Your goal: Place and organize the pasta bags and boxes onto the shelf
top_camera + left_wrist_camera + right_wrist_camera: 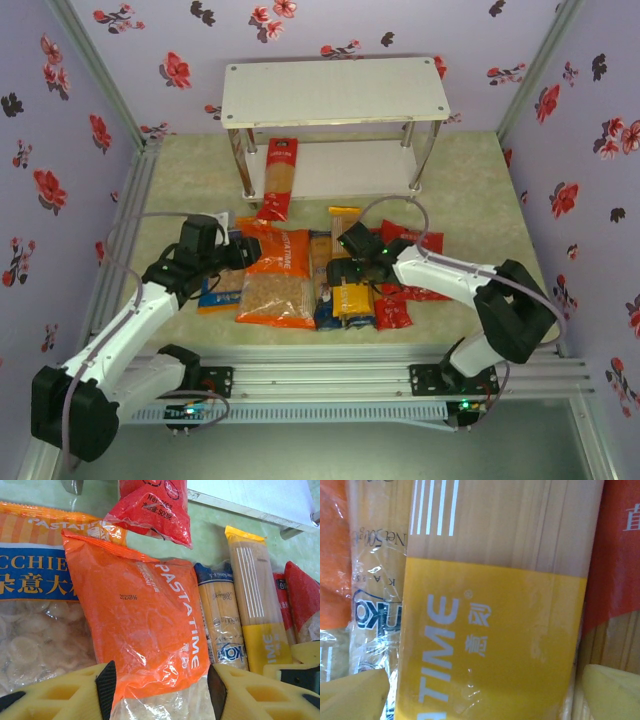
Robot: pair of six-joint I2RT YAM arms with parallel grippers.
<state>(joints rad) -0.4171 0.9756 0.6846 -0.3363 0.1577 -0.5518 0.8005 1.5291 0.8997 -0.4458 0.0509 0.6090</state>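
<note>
Centring matters for the right gripper point(482, 700). Its fingers stand spread wide either side of the yellow-orange spaghetti pack point(495, 630), and should probably close squarely across it, clear of the tan-and-blue spaghetti pack point(370, 595) just outside one finger. The left gripper point(161, 690) is above the orange bag point(145, 630); it is not pinching the bag. The yellow-orange pack lies flat between the fingers, glossy, with a yellow band and pale strands beyond.

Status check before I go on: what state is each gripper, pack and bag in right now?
left gripper, jaws above the orange bag, not gripping it
right gripper, open, straddling the yellow-orange pack
orange bag, flat on the table
yellow-orange pack, flat among other packs
red pack, partly on the lower board of the shelf, near end past its front edge
blue bag, flat, partly under the orange bag
</note>
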